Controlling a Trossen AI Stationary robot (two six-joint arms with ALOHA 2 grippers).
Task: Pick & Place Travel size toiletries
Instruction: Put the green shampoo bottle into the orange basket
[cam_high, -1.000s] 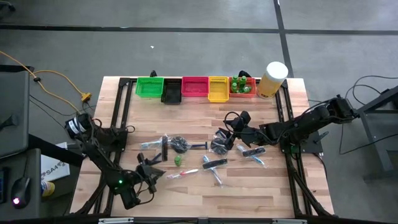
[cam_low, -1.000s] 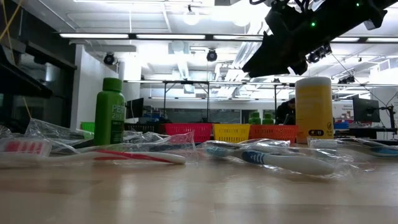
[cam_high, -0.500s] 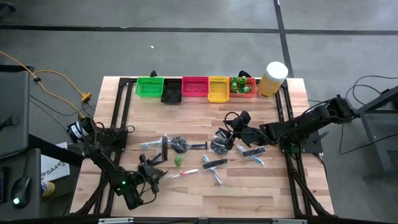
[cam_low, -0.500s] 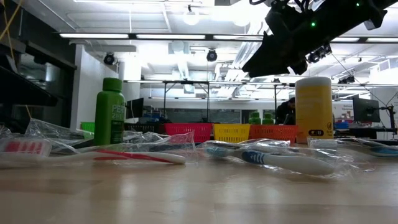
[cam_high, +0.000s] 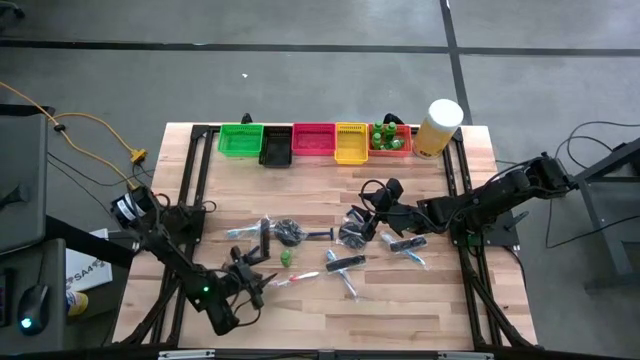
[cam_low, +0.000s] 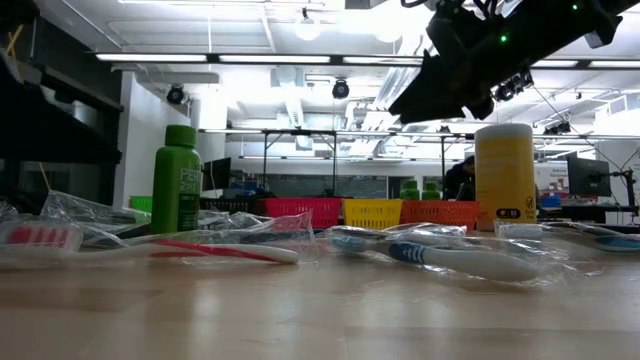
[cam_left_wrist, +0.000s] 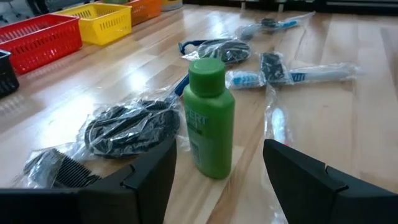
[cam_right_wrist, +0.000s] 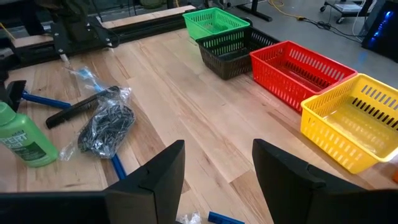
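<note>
A small green bottle (cam_high: 286, 257) stands upright on its base among the toiletries in the table's middle; it shows in the low view (cam_low: 177, 180). My left gripper (cam_high: 258, 272) is open at the near left, just short of the green bottle (cam_left_wrist: 210, 118), its fingers to either side and apart from it. Around the bottle lie wrapped dark discs (cam_left_wrist: 130, 127), a black comb (cam_high: 265, 237), a pink toothbrush (cam_high: 295, 279) and blue toothbrushes (cam_left_wrist: 292, 76). My right gripper (cam_high: 372, 203) hangs open above the table's middle right, over a wrapped disc (cam_high: 355, 232), touching nothing.
Along the far edge stand green (cam_high: 240, 139), black (cam_high: 276, 147), red (cam_high: 313, 141) and yellow (cam_high: 351, 142) bins, an orange bin holding green bottles (cam_high: 391, 139), and a tall pale-yellow cylinder (cam_high: 440, 127). Bare wood lies between the bins and the toiletries and along the near edge.
My left arm has slid toward the table's right, bringing its open gripper closer to the green bottle. The right arm and the toiletries have kept still.
</note>
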